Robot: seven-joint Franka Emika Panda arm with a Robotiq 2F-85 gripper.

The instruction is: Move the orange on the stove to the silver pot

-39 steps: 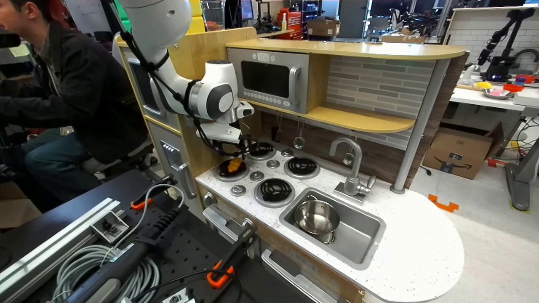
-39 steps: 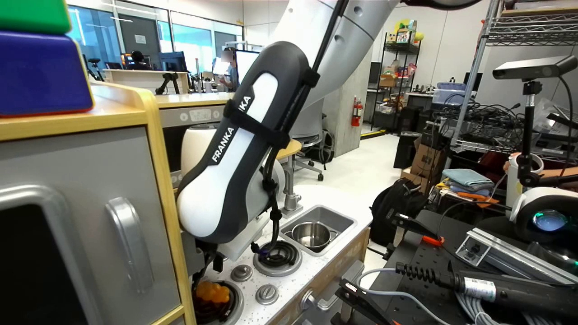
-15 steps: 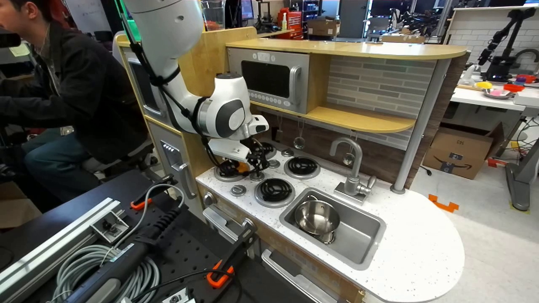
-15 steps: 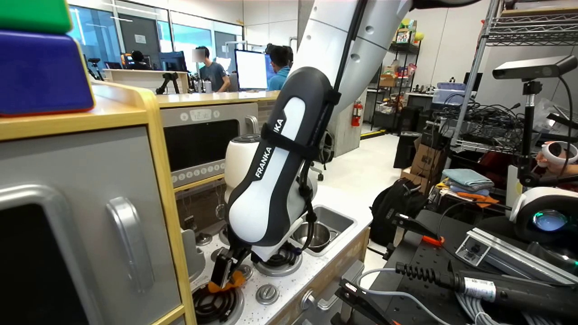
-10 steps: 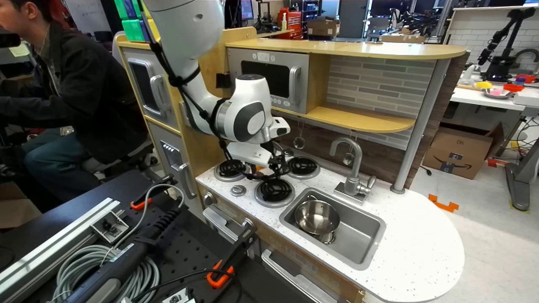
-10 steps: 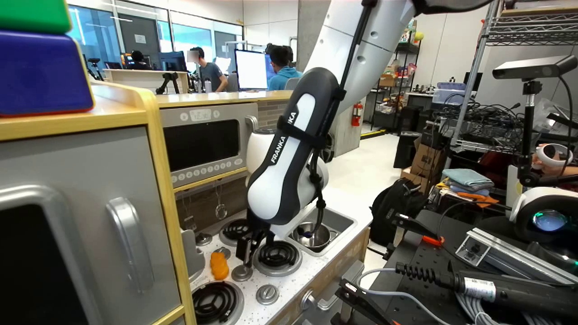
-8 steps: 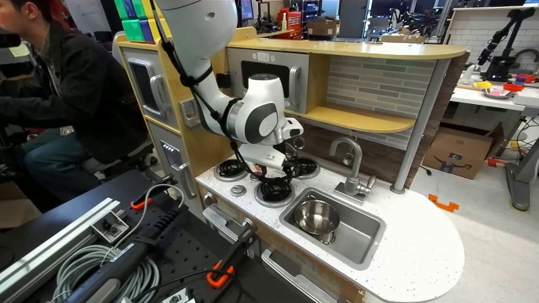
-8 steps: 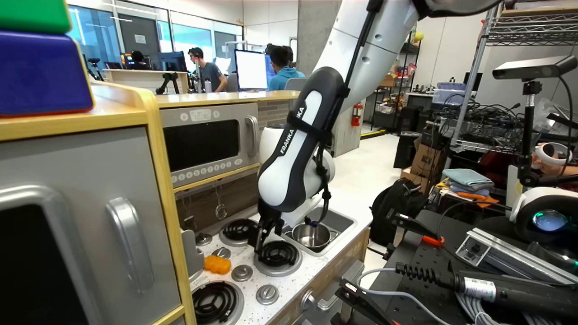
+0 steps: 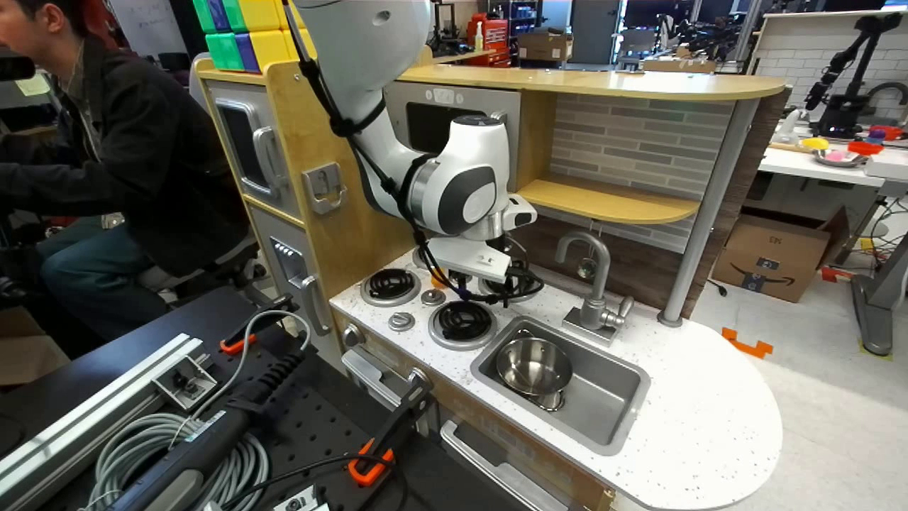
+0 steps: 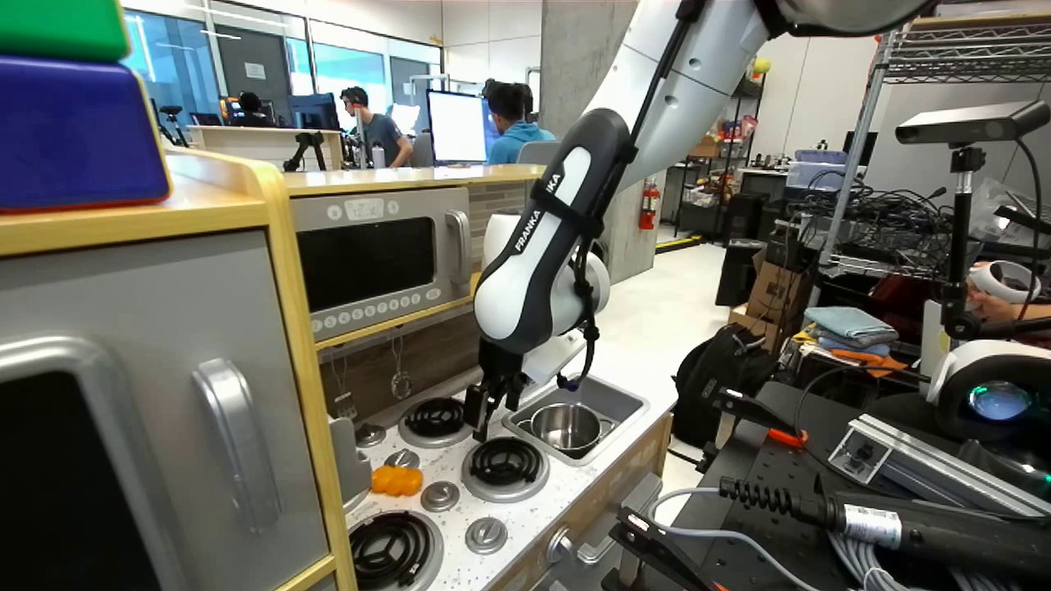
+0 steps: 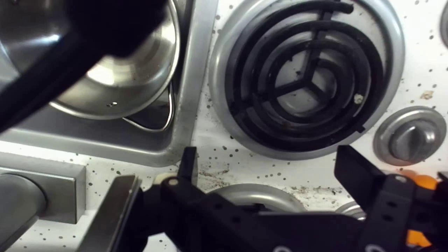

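The orange (image 10: 396,481), a lumpy orange toy, lies on the stove's white top (image 10: 460,525), off the burners and beside two knobs. In an exterior view only a bit of the orange (image 9: 438,278) shows behind the arm's cable. In the wrist view the orange (image 11: 425,181) is mostly hidden behind a finger. My gripper (image 11: 266,154) is open with nothing between its fingers. It hangs above the stove between burners, to the sink side of the orange, and apart from it (image 10: 494,414). The silver pot (image 9: 534,366) stands in the sink; it also shows in the wrist view (image 11: 140,82).
The grey sink basin (image 9: 610,415) holds the pot, with the faucet (image 9: 596,284) behind it. The microwave (image 10: 369,254) and shelf (image 9: 610,199) overhang the back. A tall cabinet (image 10: 164,394) stands at the stove's end. A black cable hangs by the gripper.
The orange has gone from a burner to the white top between knobs; about a second ago it was at the fingers. My gripper has moved away from it toward the sink.
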